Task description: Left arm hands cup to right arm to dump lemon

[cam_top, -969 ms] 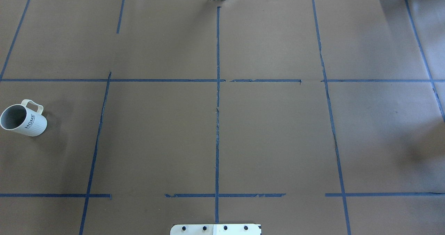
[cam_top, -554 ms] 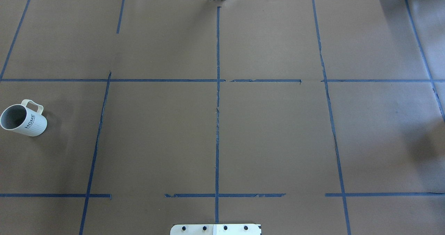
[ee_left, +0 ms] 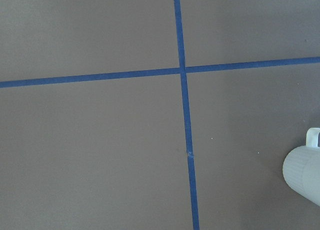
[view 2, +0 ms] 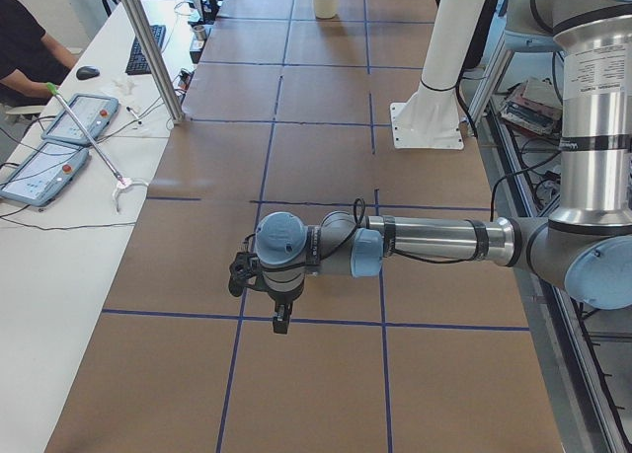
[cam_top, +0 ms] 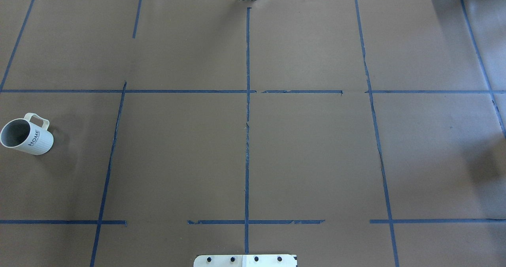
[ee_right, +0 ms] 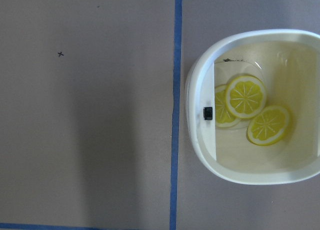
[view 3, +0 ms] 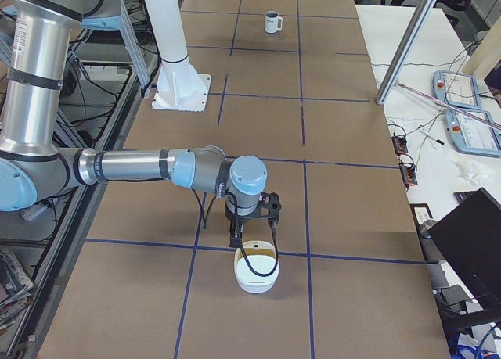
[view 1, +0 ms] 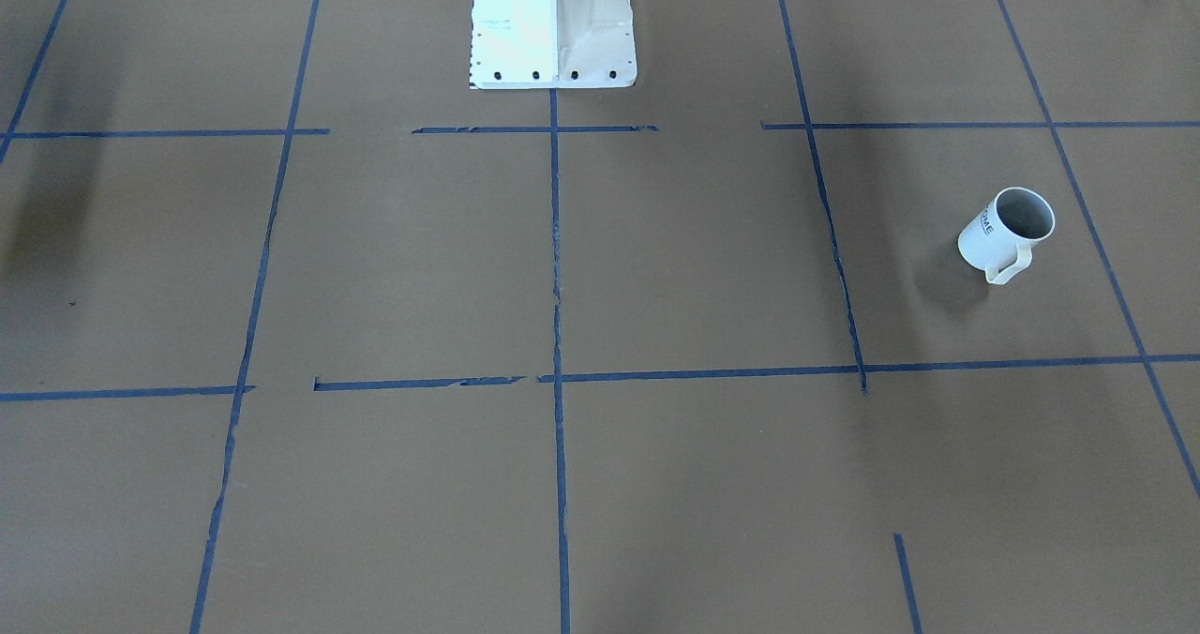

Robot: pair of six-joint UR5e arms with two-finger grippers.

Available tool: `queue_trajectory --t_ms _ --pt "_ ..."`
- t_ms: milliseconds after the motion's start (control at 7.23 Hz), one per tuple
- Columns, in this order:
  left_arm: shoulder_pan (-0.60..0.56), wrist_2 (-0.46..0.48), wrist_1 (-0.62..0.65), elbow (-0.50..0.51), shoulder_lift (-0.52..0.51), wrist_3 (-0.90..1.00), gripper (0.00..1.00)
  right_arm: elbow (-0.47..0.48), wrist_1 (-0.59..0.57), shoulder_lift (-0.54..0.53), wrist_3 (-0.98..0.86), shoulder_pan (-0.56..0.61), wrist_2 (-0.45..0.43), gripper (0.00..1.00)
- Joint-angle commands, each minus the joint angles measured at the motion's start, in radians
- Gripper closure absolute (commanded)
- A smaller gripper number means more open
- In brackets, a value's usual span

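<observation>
From my station, I begin at the robot's far left. The cup (cam_top: 34,140) stands upright on the brown table (cam_top: 308,152), close to that edge, with nothing touching it. Its handle is turned away from the robot's base. Of its inside I see only the grey wall. The bottom is in shadow, so I cannot tell if anything lies in it. In the left wrist view only a ribbed part of the cup and a bit of the handle show, cut off by the right border, beside a cross of blue tape (ee_left: 186,140). The left arm (view 2: 434,241) reaches out level over the table and the left gripper (view 2: 279,325) points downward. It appears only in the side view, so I cannot tell if its fingers are spread or closed. Further right, the right arm (view 3: 133,167) is stretched out low, and the right gripper (view 3: 254,234) hangs just over the far rim of a white bowl (view 3: 257,281). Whether this gripper is parted or closed I also cannot tell. Inside the bowl are yellow citrus slices (ee_right: 245,96), one partly covered by another. I cannot judge if they are real or only printed. The right wrist view cuts off the bowl's right side.
</observation>
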Motion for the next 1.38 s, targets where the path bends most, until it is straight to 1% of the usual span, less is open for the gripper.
queue_trajectory --t_ms 0,138,277,415,554,830,1246 --pt "0.002 -0.001 0.001 -0.009 0.018 -0.011 0.00 -0.003 0.000 -0.003 -0.001 0.000 -0.002 0.00" --pt "0.002 -0.026 -0.017 -0.012 0.025 -0.008 0.00 -0.002 0.002 -0.003 -0.001 0.000 -0.002 0.00" --pt "0.025 -0.018 -0.016 -0.012 0.021 -0.005 0.00 -0.003 0.011 -0.003 -0.001 0.000 -0.002 0.00" --pt "0.061 0.006 -0.010 -0.030 0.019 -0.008 0.00 -0.002 0.012 -0.003 -0.001 0.000 -0.002 0.00" --pt "0.065 0.041 -0.002 -0.033 0.019 -0.010 0.00 0.000 0.012 -0.003 0.001 0.000 -0.002 0.00" --pt "0.069 0.049 0.001 -0.049 0.021 -0.008 0.00 0.003 0.014 0.005 0.001 0.003 -0.002 0.00" --pt "0.068 0.040 0.001 -0.136 0.038 -0.005 0.00 0.000 0.014 0.008 0.002 0.003 -0.001 0.00"
